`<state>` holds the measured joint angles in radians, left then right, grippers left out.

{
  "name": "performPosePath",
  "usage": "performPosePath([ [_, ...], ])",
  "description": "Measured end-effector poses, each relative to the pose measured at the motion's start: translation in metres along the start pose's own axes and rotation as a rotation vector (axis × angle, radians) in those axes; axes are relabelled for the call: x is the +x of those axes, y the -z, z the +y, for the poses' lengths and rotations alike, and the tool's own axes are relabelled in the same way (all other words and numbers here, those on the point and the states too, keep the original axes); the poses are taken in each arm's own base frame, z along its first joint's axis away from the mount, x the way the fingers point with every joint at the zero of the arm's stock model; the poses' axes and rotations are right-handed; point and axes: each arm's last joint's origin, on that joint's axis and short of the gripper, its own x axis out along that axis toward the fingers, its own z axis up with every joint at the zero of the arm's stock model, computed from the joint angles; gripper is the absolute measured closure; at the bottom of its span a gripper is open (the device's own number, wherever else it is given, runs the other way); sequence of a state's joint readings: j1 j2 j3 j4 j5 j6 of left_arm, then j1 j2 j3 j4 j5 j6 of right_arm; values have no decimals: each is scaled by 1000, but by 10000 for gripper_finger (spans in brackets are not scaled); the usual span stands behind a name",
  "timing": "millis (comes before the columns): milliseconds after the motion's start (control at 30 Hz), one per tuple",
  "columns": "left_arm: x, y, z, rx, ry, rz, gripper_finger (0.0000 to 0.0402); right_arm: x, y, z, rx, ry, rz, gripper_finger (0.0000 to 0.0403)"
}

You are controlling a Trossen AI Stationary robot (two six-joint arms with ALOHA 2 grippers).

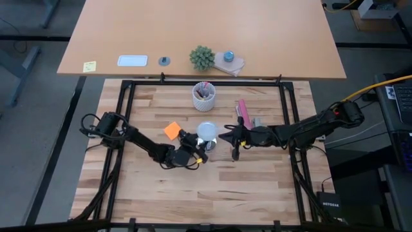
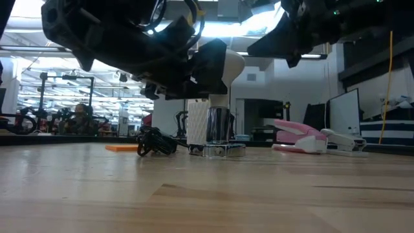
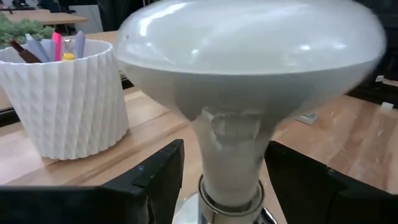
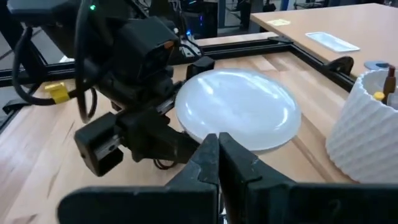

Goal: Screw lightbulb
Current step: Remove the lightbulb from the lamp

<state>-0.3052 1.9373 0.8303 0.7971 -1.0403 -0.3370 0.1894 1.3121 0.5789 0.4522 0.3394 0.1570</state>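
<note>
The white lightbulb (image 1: 207, 133) stands upright with its narrow base in the round silvery fitting (image 2: 218, 129), wide end up. My left gripper (image 3: 224, 180) comes level from the table's left, its open fingers on either side of the bulb's neck (image 3: 233, 149) just above the fitting. My right gripper (image 4: 219, 155) is shut with nothing in it. It hangs raised just to the right of the bulb (image 4: 236, 109), pointing at the rounded top. My left gripper has one finger (image 3: 158, 180) on each side of the bulb's neck (image 3: 205, 162), level with the table and low, near the fitting. A narrow gap shows at one finger. Whether the other finger (image 3: 298, 186) touches the glass, I cannot tell.
A white ribbed cup of pens (image 1: 204, 95) stands just beyond the bulb. A pink stapler (image 1: 244, 113) lies at the right rear and an orange note (image 1: 172, 131) to the left. The fitting's black cord (image 2: 155, 142) is bunched beside it. A black frame rail (image 1: 206, 82) borders the work area.
</note>
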Motion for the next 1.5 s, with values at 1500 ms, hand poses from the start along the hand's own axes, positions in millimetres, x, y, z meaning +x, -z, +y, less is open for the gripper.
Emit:
performPosePath([
  [1500, -19, 3, -9, 86, -9, -20, 219, 19, 9, -17, -21, 186, -3, 400],
])
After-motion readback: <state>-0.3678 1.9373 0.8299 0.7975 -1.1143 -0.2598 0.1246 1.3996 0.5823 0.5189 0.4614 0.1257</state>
